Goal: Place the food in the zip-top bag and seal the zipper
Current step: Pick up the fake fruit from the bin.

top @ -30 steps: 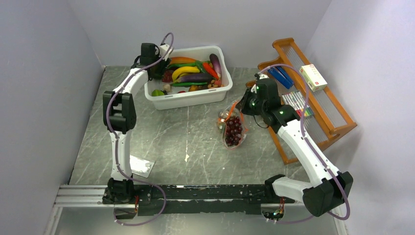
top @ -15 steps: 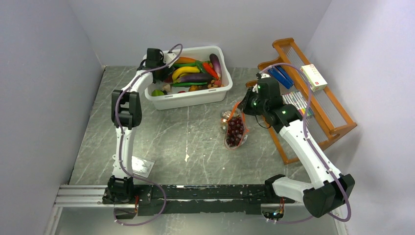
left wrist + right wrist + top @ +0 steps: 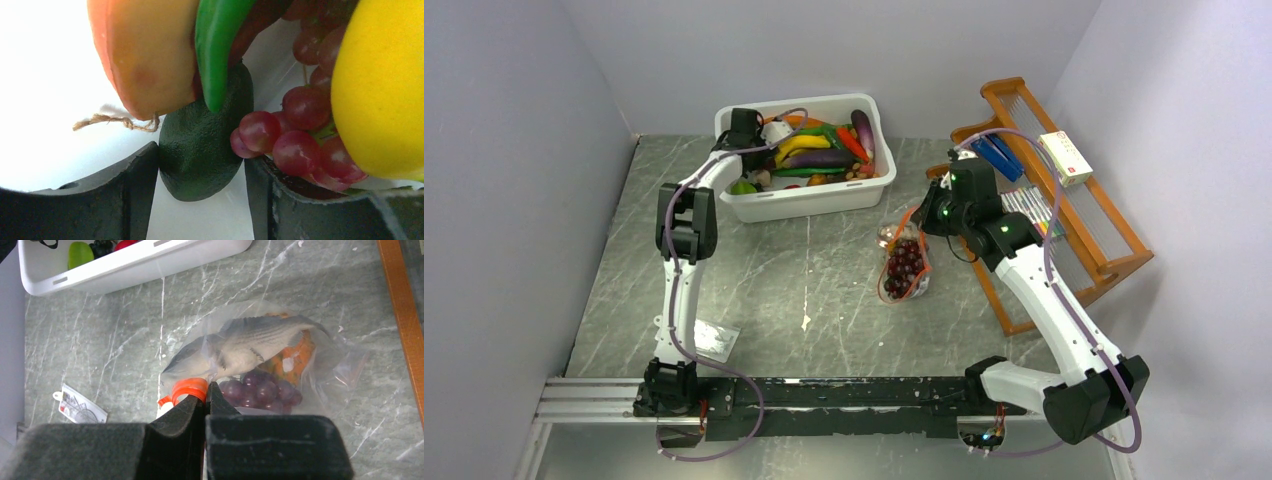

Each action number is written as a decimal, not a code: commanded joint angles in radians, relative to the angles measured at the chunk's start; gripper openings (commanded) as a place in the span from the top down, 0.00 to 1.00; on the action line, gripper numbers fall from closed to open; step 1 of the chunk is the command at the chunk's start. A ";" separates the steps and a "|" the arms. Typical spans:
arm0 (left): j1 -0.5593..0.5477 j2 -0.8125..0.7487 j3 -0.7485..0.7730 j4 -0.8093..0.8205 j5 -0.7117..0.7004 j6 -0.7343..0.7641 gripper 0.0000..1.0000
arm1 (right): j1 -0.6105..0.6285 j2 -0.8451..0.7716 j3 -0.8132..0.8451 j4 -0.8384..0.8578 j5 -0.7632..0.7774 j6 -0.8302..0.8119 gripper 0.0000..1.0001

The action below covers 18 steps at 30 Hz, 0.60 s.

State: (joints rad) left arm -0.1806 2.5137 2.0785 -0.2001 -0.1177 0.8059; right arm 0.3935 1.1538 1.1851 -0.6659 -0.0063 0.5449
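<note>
My left gripper [image 3: 767, 137] is down inside the white tub [image 3: 799, 208]. Its fingers [image 3: 145, 190] stand on either side of a dark green piece [image 3: 202, 150] and touch its flanks. That piece lies under an orange fruit [image 3: 145, 50] and a green pepper [image 3: 217, 45], next to red grapes [image 3: 295, 145]. My right gripper [image 3: 205, 390] is shut on the zipper [image 3: 190, 387] at the mouth of the zip-top bag [image 3: 904, 268]. The bag [image 3: 330, 365] holds a grey fish [image 3: 250, 342], a grape bunch [image 3: 260, 390] and an orange piece [image 3: 295, 357].
The tub is piled with toy vegetables, a yellow banana [image 3: 802, 145] and a purple eggplant [image 3: 824, 158] among them. A wooden rack [image 3: 1114, 250] with boxes stands at the right. A white card [image 3: 707, 340] lies near the left arm's base.
My left gripper has moved down among the food, with its jaws now round the green piece. The right gripper still holds the bag's mouth.
</note>
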 commanded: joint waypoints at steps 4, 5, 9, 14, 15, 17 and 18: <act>0.018 -0.031 -0.113 -0.032 -0.056 0.012 0.53 | -0.004 -0.004 0.048 0.023 0.015 0.002 1.00; 0.014 -0.047 -0.131 -0.020 -0.052 0.007 0.56 | -0.004 -0.006 0.048 0.024 0.015 0.004 1.00; 0.002 -0.119 -0.188 0.018 -0.048 -0.013 0.66 | -0.004 -0.012 0.044 0.024 0.013 0.007 1.00; -0.012 -0.217 -0.204 0.003 -0.038 -0.053 0.69 | -0.003 -0.026 0.029 0.036 0.006 0.019 1.00; -0.014 -0.237 -0.205 -0.004 -0.025 -0.064 0.70 | -0.004 -0.029 0.025 0.038 0.006 0.021 1.00; -0.016 -0.275 -0.206 -0.016 0.001 -0.084 0.72 | -0.004 -0.036 0.016 0.046 0.006 0.023 1.00; -0.016 -0.295 -0.210 -0.016 0.015 -0.094 0.73 | -0.004 -0.038 0.010 0.050 0.006 0.025 1.00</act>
State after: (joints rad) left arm -0.1936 2.3493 1.8706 -0.1833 -0.1261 0.7673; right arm 0.3935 1.1519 1.1950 -0.6708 -0.0036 0.5499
